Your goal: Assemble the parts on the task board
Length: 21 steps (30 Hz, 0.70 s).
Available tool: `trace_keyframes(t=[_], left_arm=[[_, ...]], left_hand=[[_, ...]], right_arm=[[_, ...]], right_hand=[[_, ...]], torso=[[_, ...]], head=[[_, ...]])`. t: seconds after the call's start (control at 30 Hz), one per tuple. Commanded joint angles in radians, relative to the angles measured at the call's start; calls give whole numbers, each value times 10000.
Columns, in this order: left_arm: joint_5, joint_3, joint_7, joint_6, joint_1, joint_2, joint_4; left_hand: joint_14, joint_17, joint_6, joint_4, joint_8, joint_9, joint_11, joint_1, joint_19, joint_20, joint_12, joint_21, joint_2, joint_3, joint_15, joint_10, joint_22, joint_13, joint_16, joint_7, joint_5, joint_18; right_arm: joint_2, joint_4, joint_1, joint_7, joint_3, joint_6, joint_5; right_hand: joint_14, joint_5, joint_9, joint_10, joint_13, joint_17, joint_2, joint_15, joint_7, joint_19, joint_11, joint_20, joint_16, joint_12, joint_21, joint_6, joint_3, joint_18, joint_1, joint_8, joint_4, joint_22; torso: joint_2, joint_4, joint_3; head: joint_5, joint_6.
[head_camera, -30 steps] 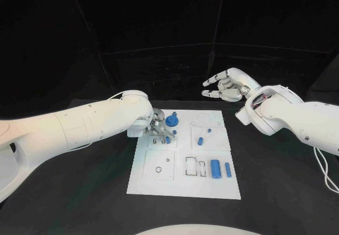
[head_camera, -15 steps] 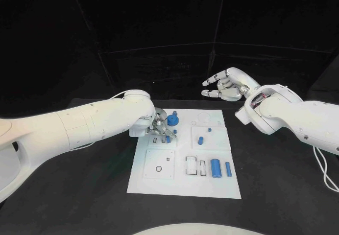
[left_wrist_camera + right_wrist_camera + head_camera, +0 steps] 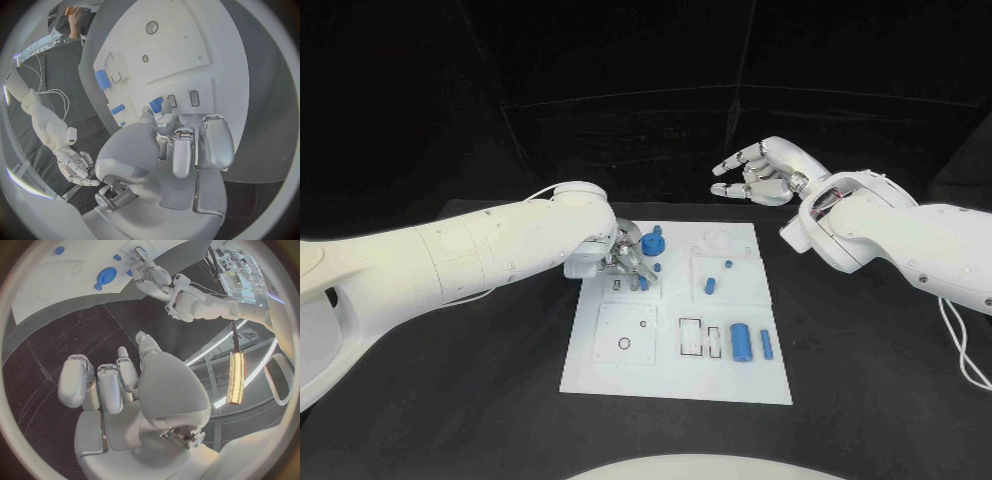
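1. Left hand (image 3: 623,256) low over the task board (image 3: 625,375), at its far-left corner; fingers (image 3: 184,150) curled down around a small blue part (image 3: 155,105). Whether they pinch it, cannot tell.
2. Round blue part (image 3: 653,244) just beside that hand, lying flat.
3. Two blue cylinders (image 3: 740,343) near the board's right edge, long axes running near to far.
4. Right hand (image 3: 759,172) raised beyond the board, fingers loosely spread, holding nothing.
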Motion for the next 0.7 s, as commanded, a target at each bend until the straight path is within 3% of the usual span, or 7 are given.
trace_keyframes(t=[0.03, 0.3, 0.7], left_arm=[[66, 0, -71, 51, 9, 10, 3], [105, 0, -69, 3, 8, 19, -6], [411, 0, -46, -32, -2, 10, 45]], left_hand=[[1074, 2633, -89, -270, 68, 33, -26, 305, -66, 12, 24, 61, 86, 194, -12, 11, 18, 14, 62, -15, -24, -70], [1074, 2633, -241, -1067, 33, 61, -80, 1136, -71, -18, -41, 74, 252, 909, -51, -42, 56, -24, 62, -68, -18, -72], [1074, 2633, -347, -1676, -72, 26, -92, 1475, -92, -28, -167, 57, 226, 1656, -57, -137, 52, -116, 62, -72, 44, -65]], right_arm=[[15, -14, 26, 0, 9, 81, -63], [51, -47, 26, -15, 8, 117, -81], [157, -131, 25, -15, 7, 185, -102]], right_hand=[[583, -12, -14, -17, 1, 484, 33, -60, -6, -57, -9, -16, -52, -25, -39, 2, -60, 183, 33, 51, 19, -15], [590, 36, -17, 8, 26, 506, 56, -62, -7, -45, -12, -18, -43, 5, -33, -12, -56, 179, 62, 53, 18, 2], [596, 105, -19, 17, 34, 519, 68, -64, -7, -38, -13, -20, -38, 16, -32, -21, -56, 177, 90, 58, 14, 8]], torso=[[-1, -5, 1], [-4, -9, 1], [2, 21, -1]], head=[[-1, -19], [0, -46], [-14, -84]])
